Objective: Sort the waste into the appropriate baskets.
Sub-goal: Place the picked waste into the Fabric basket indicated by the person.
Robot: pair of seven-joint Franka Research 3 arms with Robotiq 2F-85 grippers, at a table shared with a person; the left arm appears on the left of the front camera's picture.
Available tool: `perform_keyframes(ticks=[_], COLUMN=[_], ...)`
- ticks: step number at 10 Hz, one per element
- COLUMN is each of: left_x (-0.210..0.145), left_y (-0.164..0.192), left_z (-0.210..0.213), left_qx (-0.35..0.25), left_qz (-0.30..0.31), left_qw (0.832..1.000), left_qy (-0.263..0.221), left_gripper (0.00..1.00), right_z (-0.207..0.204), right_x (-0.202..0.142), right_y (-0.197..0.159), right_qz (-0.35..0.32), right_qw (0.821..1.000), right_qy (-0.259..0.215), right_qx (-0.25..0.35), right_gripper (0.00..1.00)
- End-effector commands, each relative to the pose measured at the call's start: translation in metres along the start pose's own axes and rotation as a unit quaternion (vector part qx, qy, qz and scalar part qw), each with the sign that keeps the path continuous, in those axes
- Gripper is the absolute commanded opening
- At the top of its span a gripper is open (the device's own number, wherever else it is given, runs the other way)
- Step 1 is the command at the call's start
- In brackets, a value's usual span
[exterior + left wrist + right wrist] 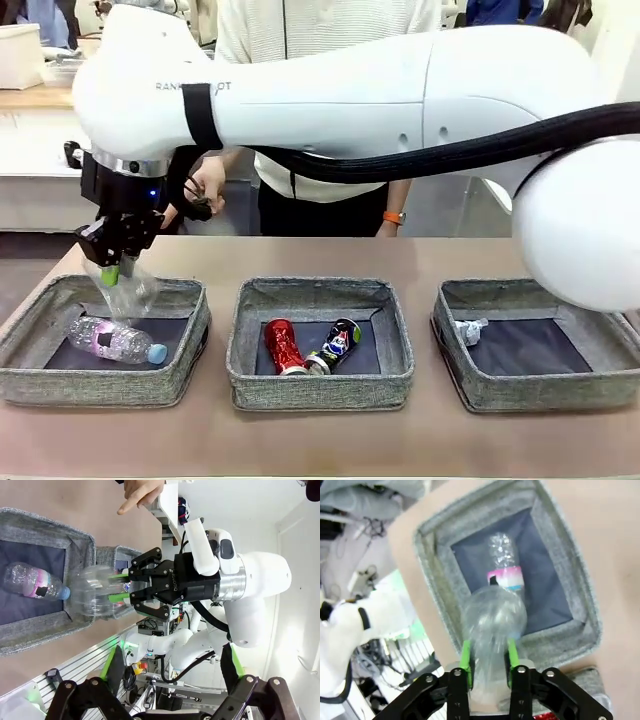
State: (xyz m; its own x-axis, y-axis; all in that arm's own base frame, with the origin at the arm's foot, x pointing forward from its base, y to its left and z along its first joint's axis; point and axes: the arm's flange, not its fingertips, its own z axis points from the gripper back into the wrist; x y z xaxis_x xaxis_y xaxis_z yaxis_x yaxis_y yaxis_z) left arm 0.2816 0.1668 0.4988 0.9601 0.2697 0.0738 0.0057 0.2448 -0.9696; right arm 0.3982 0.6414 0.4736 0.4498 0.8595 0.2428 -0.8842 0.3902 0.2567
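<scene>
Dropping a bottle into the left basket.
Right gripper (113, 268), reaching across, is loosening its pads around clear bottle (125, 288) above left basket (40, 375), at ten o'clock of the blue-capped bottle (115, 340); next, opening fully and lifting clear. Left gripper (165, 700) is waiting wide open, empty.

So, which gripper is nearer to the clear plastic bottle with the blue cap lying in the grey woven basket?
The right. The right gripper hangs just above the blue-capped bottle, with another clear bottle between its fingers. The left gripper is farther off.
</scene>
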Motion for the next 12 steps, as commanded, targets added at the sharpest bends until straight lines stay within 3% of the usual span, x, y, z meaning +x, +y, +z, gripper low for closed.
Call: perform_keyframes(ticks=[1,2,3,4,7,8,9,10,11,12], left_x=[0.000,0.000,0.000,0.000,0.000,0.000,0.000,0.000,0.000,0.000], left_y=[-0.002,-0.002,-0.002,-0.002,-0.002,-0.002,-0.002,-0.002,-0.002,-0.002], left_z=[0.000,0.000,0.000,0.000,0.000,0.000,0.000,0.000,0.000,0.000], left_qx=[-0.007,-0.007,-0.007,-0.007,-0.007,-0.007,-0.007,-0.007,-0.007,-0.007], left_qz=[-0.006,-0.006,-0.006,-0.006,-0.006,-0.006,-0.006,-0.006,-0.006,-0.006], left_qw=[1.000,1.000,1.000,1.000,1.000,1.000,1.000,1.000,1.000,1.000], left_qy=[-0.005,-0.005,-0.005,-0.005,-0.005,-0.005,-0.005,-0.005,-0.005,-0.005], left_gripper=[1.00,1.00,1.00,1.00,1.00,1.00,1.00,1.00,1.00,1.00], right_z=[0.004,0.004,0.005,0.006,0.019,0.039,0.067,0.096,0.122,0.131], right_x=[0.002,0.001,0.001,0.000,-0.010,-0.024,-0.052,-0.091,-0.141,-0.178], right_y=[-0.001,-0.001,-0.002,-0.003,-0.007,-0.007,-0.008,-0.009,-0.013,-0.020], right_qz=[0.015,0.015,0.010,0.004,-0.021,-0.029,-0.060,-0.074,-0.111,-0.155], right_qw=[0.999,0.999,0.999,0.999,0.998,0.995,0.990,0.979,0.960,0.946], right_qy=[-0.001,-0.002,-0.002,-0.002,-0.013,-0.031,-0.060,-0.127,-0.192,-0.230], right_qx=[0.029,0.031,0.034,0.038,0.056,0.090,0.113,0.141,0.173,0.167], right_gripper=[1.00,1.00,0.94,1.00,1.00,1.00,1.00,1.00,1.00,1.00])
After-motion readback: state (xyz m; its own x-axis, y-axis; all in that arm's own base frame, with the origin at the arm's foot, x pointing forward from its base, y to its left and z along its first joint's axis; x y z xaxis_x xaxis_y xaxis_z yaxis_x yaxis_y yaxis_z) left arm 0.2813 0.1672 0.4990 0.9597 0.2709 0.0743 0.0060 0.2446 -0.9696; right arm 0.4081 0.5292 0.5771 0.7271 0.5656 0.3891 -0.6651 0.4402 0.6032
